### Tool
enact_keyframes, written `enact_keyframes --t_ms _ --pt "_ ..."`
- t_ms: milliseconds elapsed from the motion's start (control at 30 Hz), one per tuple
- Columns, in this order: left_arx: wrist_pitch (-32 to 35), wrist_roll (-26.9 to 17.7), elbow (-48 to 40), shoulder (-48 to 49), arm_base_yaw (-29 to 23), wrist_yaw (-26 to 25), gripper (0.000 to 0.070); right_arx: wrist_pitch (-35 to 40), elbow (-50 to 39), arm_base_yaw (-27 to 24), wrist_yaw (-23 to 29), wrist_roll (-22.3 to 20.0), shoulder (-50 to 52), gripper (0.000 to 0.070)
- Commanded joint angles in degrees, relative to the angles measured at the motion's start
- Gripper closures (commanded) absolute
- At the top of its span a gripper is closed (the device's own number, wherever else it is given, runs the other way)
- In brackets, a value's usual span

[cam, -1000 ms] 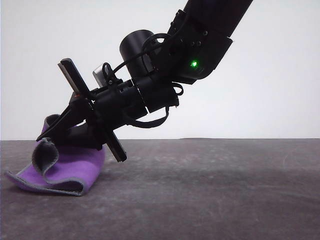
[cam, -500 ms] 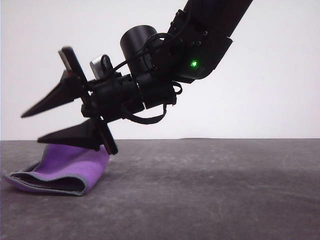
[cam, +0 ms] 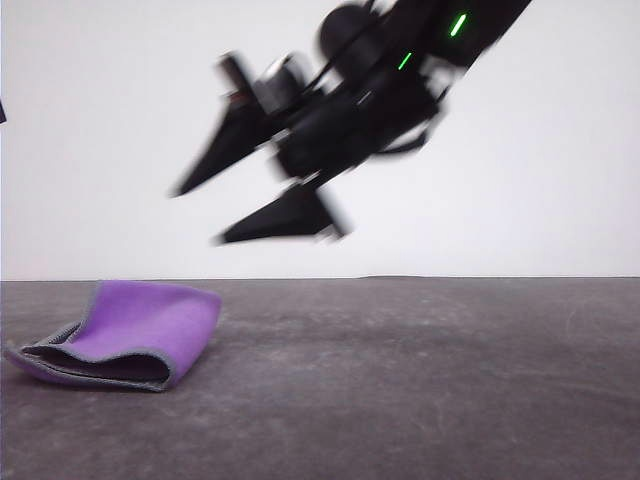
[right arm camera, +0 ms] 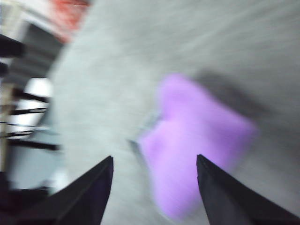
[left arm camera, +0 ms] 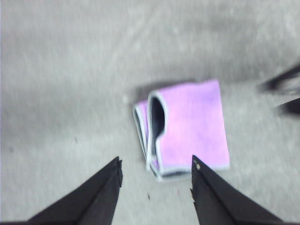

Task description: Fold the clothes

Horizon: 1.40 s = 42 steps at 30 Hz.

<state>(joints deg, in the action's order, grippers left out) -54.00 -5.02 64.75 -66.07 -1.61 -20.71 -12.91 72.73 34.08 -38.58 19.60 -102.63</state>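
Note:
The clothes are one small cloth (cam: 150,325), folded over with its purple face out and dark grey showing inside the fold. It lies on the table at the left. My right gripper (cam: 197,217) hangs open and blurred in the air, above the cloth and to its right, holding nothing. The right wrist view shows the blurred purple cloth (right arm camera: 197,136) beyond the open right gripper (right arm camera: 154,158). In the left wrist view my left gripper (left arm camera: 156,163) is open above the table, with the folded cloth (left arm camera: 192,122) just past its fingertips, untouched.
The dark grey table (cam: 420,380) stretches bare to the right of the cloth. A plain white wall (cam: 560,180) stands behind. Blurred fingers (left arm camera: 281,86) of the other arm show at the edge of the left wrist view.
My right gripper opened and let go of the cloth's raised flap, then lifted up and to the right. The flap dropped and the cloth now lies folded flat.

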Motion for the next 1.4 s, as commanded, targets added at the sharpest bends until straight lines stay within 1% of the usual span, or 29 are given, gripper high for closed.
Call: enact_keyframes --t_ms 0,67,133,200,267,433,567,667,767,933,967,1000,1033,1067,1100,1133,1367 --pt "1.06 0.14 0.82 -0.51 0.02 0.13 0.0417 -9.53 1.25 -1.5 5.01 -13.52 3.6 0.0346" --pt "1.42 0.13 0.83 -0.51 0.02 0.13 0.0417 -17.03 1.25 -3.94 10.03 -17.64 8.57 0.0345" --pt "1.36 0.02 0.83 -0.51 0.02 0.13 0.0417 -23.05 1.18 -6.54 14.39 -20.33 13.51 0.0346" --pt "1.28 -0.09 0.83 -0.51 0.01 0.14 0.0417 -27.24 0.97 -9.11 17.17 -21.77 17.9 0.0346" --pt "1.12 -0.23 0.83 -0.51 0.0 0.15 0.0417 -29.54 -0.2 -11.69 18.24 -22.61 22.38 0.0345" --pt "0.94 -0.26 0.81 -0.51 0.02 0.13 0.0417 -30.64 -8.28 -17.46 19.37 -23.31 35.15 0.0345" --pt "0.55 -0.24 0.81 -0.51 0.02 0.13 0.0417 -30.59 -14.68 -20.78 21.31 -23.26 44.81 0.0346" --pt "-0.23 -0.24 0.81 -0.51 0.02 0.13 0.0417 -31.36 -17.42 -22.66 23.21 -23.01 50.5 0.0346" --pt "-0.63 -0.24 0.81 -0.51 0.02 0.13 0.0417 -33.23 -18.7 -23.81 25.48 -22.65 54.14 0.0345" --pt "-0.68 -0.19 0.81 -0.51 0.02 0.13 0.0418 -34.5 -19.08 -24.19 26.77 -22.65 56.75 0.035" --pt "-0.75 -0.18 0.81 -0.51 0.02 0.13 0.0421 -34.55 -19.08 -24.19 26.77 -22.63 56.82 0.036" --pt "-0.84 -0.11 0.81 -0.51 0.02 0.13 0.043 -34.78 -19.08 -24.19 26.76 -22.63 56.87 0.0388" --pt "-1.02 -0.09 0.81 -0.51 0.02 0.13 0.0462 -35.03 -19.08 -24.19 26.74 -22.65 56.89 0.0444" --pt "-1.38 -0.17 0.81 -0.51 0.02 0.13 0.0537 -35.29 -19.08 -24.19 26.71 -22.73 56.89 0.0554" --pt "-1.73 -0.34 0.81 -0.51 0.02 0.13 0.0634 -35.36 -19.09 -24.19 26.72 -22.96 56.89 0.0643" --pt "-2.01 -0.46 0.81 -0.51 0.02 0.13 0.0698 -35.37 -19.1 -24.19 26.73 -23.13 56.93 0.0699" --pt "-1.71 -0.12 0.83 -0.51 0.02 0.13 0.0689 -34.7 -19.08 -24.19 26.96 -23.29 57.05 0.0695"
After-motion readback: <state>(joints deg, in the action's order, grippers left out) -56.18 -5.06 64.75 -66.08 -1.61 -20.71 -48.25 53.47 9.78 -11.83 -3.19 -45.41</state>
